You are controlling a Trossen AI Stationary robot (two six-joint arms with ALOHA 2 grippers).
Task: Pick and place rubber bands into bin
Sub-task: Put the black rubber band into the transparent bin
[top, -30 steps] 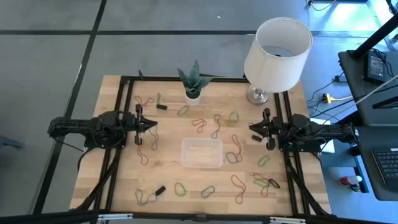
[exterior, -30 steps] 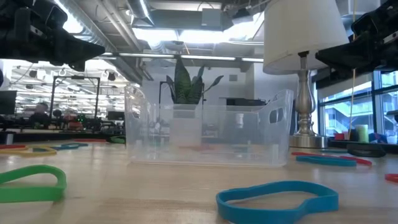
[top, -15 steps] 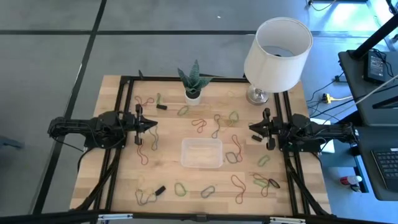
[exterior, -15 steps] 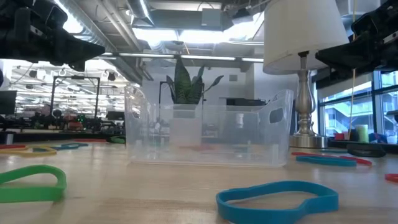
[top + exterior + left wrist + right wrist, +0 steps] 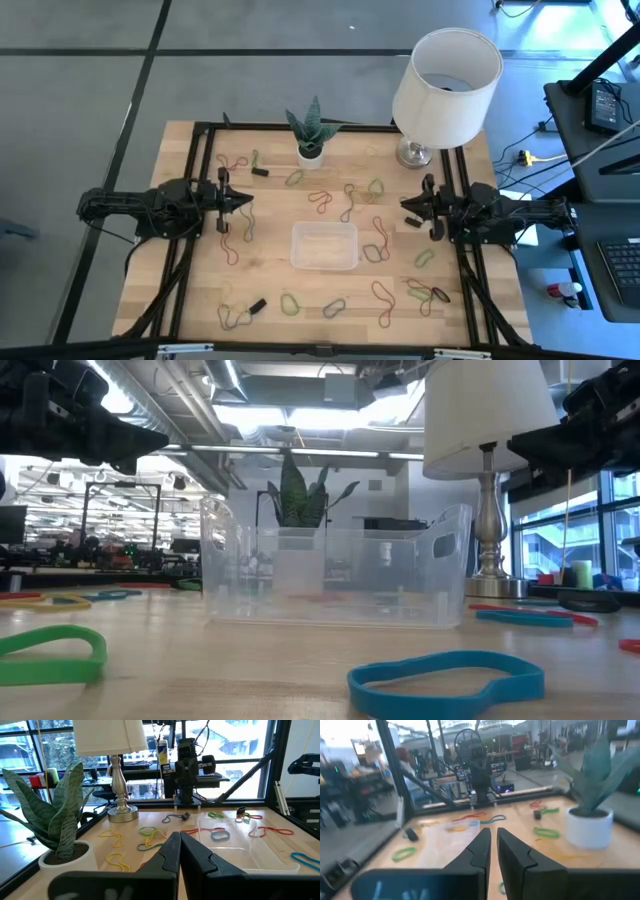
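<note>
Bands (image 5: 381,250) lie scattered flat all over the tabletop (image 5: 270,290), ringing the clear bin (image 5: 324,245) that sits at the middle, between your two claws. Judging by their look, they are light, limp loops that will sag and stretch when lifted, and they hug the wood, so you will likely need to press a fingertip down onto one strand and pinch it, not try to scoop the whole loop. A thin strand could slip out of a loose pinch or snap back, so squeeze firmly.

The left claw (image 5: 243,201) hangs above the table on the bin's left side, arm stretched out level and pointing toward the middle; its fingers are pressed together and hold nothing. A reddish band (image 5: 229,250) lies just ahead of and below its tip.

The right claw (image 5: 405,205) mirrors it from the other side, also raised and level, aimed at the bin. Its fingers (image 5: 481,847) stand nearly together with a thin slit between them, pinching nothing. A small black block (image 5: 412,222) lies just beside its tip, and several bands lie between it and the bin.

The potted plant (image 5: 309,135) and lamp (image 5: 446,75) stand at the far edge, well apart from both claws
</note>
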